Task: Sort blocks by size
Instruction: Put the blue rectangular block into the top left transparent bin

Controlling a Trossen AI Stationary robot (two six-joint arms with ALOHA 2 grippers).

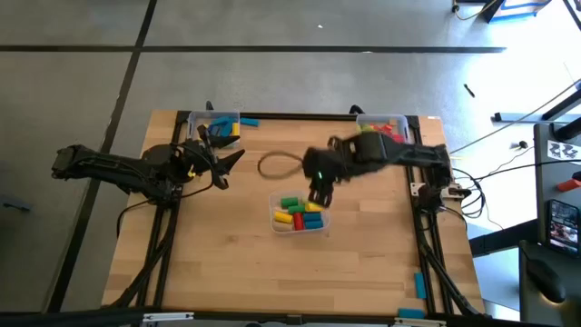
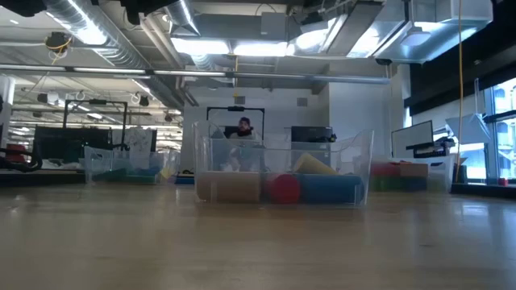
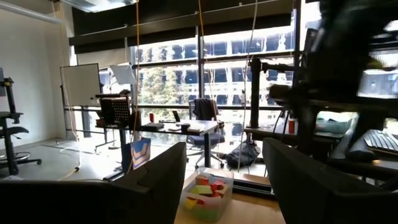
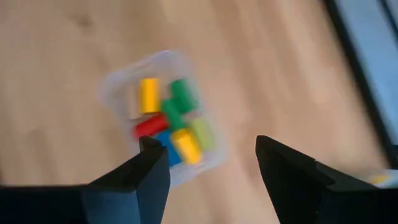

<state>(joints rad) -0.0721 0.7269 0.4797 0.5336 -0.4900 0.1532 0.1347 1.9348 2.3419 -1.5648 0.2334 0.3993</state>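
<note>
High view: right gripper (image 1: 320, 193) open, empty, above centre bin (image 1: 300, 215); descend straight onto one block, avoid rim. Left gripper (image 1: 224, 168) open, waiting.

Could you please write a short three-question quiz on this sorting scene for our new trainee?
1. True or false: the right gripper hangs over the middle bin of blocks with its jaws open.
2. How many clear bins stand along the table's far edge?
3. The left gripper holds: A) a block, B) nothing, C) the cable loop.

Key: 1 true; 2 two, the left bin and the right bin; 3 B.
</note>
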